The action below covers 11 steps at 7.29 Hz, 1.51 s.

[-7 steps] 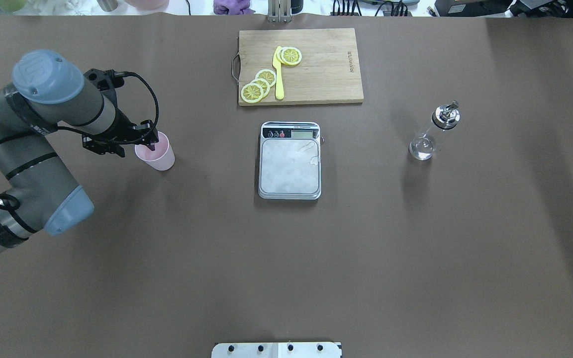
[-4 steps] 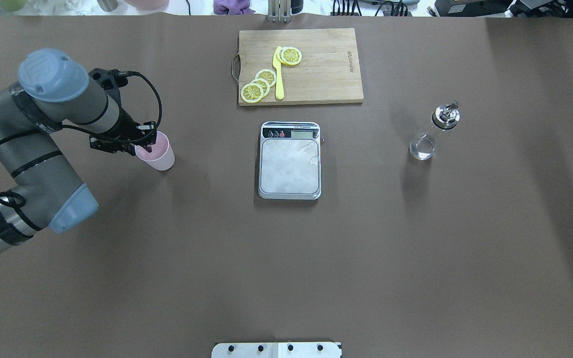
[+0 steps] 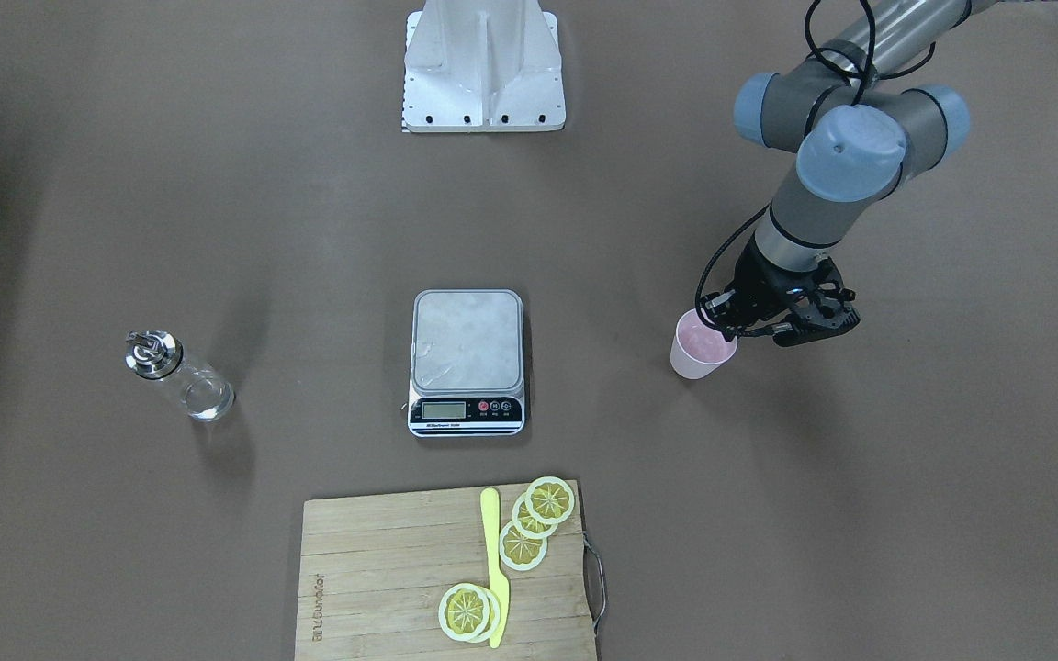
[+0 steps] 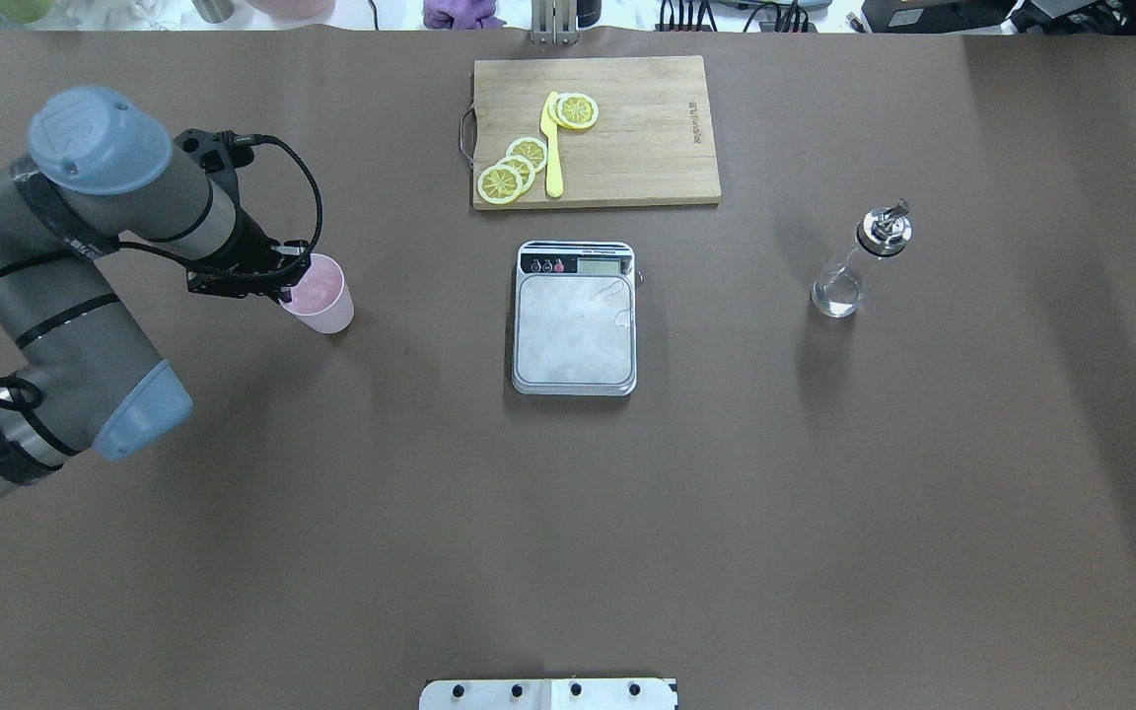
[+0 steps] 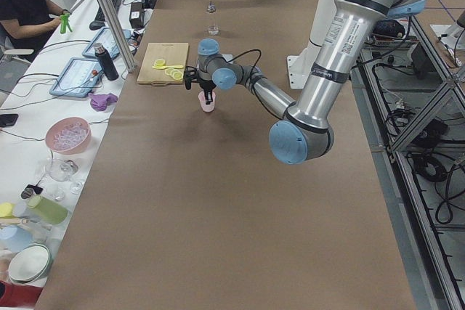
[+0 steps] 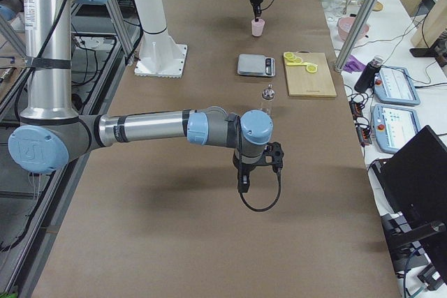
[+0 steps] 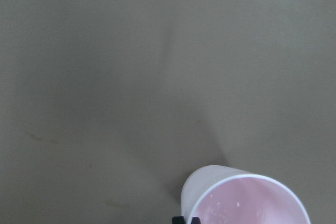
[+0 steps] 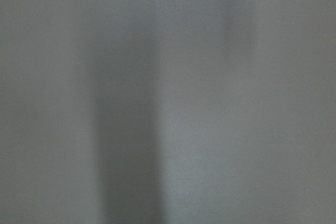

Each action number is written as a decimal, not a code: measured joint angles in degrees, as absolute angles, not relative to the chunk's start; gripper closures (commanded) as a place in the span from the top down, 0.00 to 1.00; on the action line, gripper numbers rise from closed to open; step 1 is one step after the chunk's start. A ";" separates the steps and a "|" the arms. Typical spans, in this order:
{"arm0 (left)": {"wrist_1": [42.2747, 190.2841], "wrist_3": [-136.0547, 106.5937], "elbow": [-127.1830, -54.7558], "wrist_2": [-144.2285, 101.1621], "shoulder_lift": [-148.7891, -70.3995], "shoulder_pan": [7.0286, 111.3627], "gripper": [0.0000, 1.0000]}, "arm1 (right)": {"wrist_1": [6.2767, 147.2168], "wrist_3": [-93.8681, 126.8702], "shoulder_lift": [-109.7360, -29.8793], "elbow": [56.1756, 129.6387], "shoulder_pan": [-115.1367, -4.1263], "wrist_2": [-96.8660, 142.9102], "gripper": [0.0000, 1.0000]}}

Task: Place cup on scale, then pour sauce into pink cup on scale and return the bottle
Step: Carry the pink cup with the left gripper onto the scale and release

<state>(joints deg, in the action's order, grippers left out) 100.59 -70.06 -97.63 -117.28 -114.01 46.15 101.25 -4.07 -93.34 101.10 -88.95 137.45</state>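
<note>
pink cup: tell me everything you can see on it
The cup is small, pale pink, tapered, with no handle, and looks like plastic. It is upright, mouth up, with no liquid visible inside. It sits to the robot's left of the scale, well apart from it. The left end effector pinches its rim on the arm's side. Whether its base rests on the table cannot be told.

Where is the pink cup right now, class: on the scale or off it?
Off. The cup is well apart from the scale, with the left gripper at its rim; nothing stands on the scale.
</note>
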 measured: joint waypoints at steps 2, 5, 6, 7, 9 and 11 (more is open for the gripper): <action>96.05 -70.27 -100.47 -118.95 -116.05 47.84 0.00 | 101.25 -4.05 -93.43 101.09 -88.95 137.48 1.00; 88.79 -79.06 -99.87 -119.32 -124.99 47.06 0.00 | 101.25 -4.10 -93.76 101.60 -88.96 137.64 1.00; 88.31 -84.63 -97.61 -119.09 -128.86 45.18 0.00 | 101.25 -4.12 -93.93 101.76 -88.99 137.81 1.00; 88.14 -89.97 -94.83 -118.81 -132.94 43.02 0.00 | 101.25 -4.11 -94.00 101.82 -89.02 137.96 1.00; 88.11 -96.81 -90.46 -116.68 -138.61 38.86 0.00 | 101.23 -4.05 -94.06 101.88 -89.03 138.10 1.00; 88.44 -99.16 -86.65 -113.62 -141.82 35.54 0.00 | 101.23 -4.04 -94.17 102.05 -89.06 138.77 1.00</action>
